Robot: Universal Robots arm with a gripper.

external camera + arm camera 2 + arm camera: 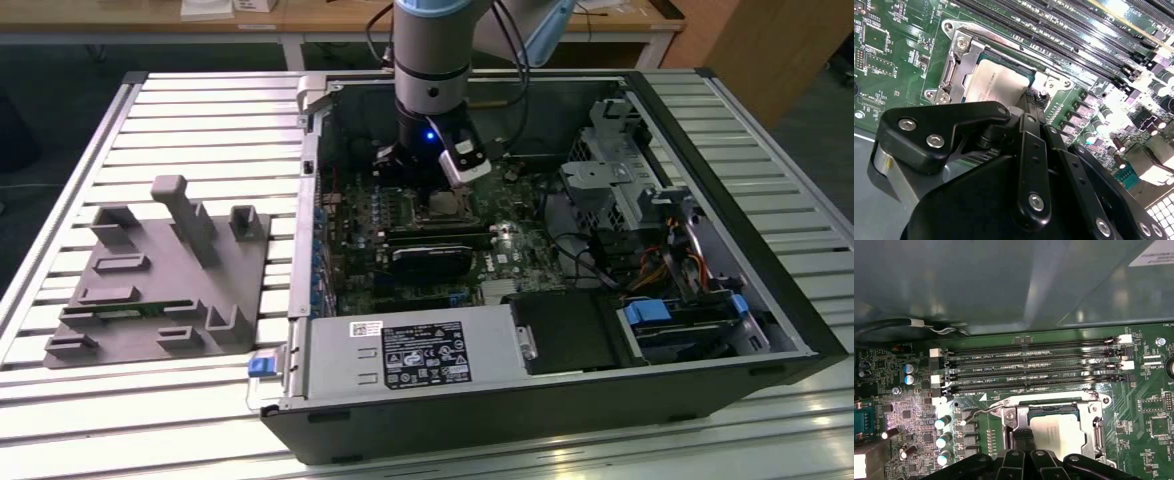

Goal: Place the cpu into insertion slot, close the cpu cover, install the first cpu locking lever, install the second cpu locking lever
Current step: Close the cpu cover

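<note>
The cpu [1058, 432] lies flat in the insertion slot [1026, 75], its pale metal face showing in both wrist views [996, 82]. The silvery cpu cover [1093, 425] frames it, lying down around the chip [956, 60]. A thin wire locking lever [983, 412] sticks out from the socket's corner towards the capacitors. My gripper [1022, 437] hangs right over the socket's edge beside the cpu, its dark fingers pressed together with nothing visible between them [1027, 106]. In the exterior view the gripper [445, 193] reaches down into the open computer case [747, 250] above the socket.
Long black memory slots [1029, 371] run beside the socket. A row of capacitors [943, 440] stands near the lever. A black graphics card [430, 262], the power supply [400, 355] and drive bays [667, 320] crowd the case. A grey fixture [160, 280] sits at the exterior view's left.
</note>
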